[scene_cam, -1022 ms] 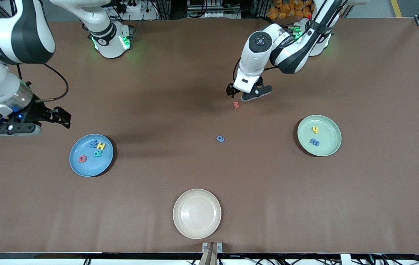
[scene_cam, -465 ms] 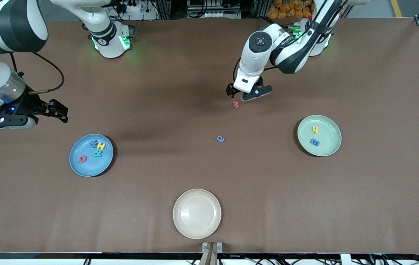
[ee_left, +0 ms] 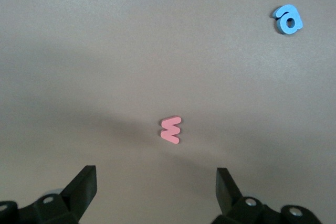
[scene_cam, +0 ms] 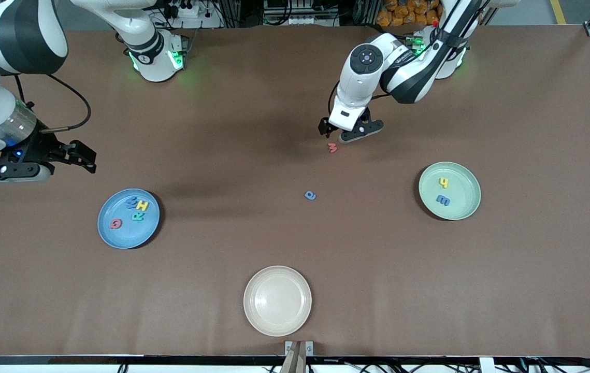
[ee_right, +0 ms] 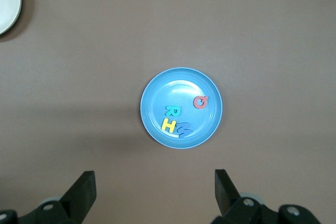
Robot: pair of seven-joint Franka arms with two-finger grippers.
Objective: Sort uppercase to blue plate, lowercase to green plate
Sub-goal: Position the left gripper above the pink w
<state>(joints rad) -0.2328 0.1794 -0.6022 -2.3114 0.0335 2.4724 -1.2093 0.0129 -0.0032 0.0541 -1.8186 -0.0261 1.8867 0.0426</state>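
The blue W [scene_cam: 131, 203] barely shows against the blue plate [scene_cam: 113, 238]. Left gripper [scene_cam: 337, 135] hangs spread wide over the red w [scene_cam: 332, 148] (untouched); right gripper [scene_cam: 85, 160] gapes, holding nothing.

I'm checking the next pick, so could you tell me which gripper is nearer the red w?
Left. The left gripper hangs open right above the red w; the right gripper waits near the blue plate.

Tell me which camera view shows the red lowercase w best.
The left wrist view: the red w lies alone on the brown table, seen close from above the open left end effector, so its shape reads clearly. The front view shows it only as a tiny red mark beside that end effector. The right wrist view does not show it.
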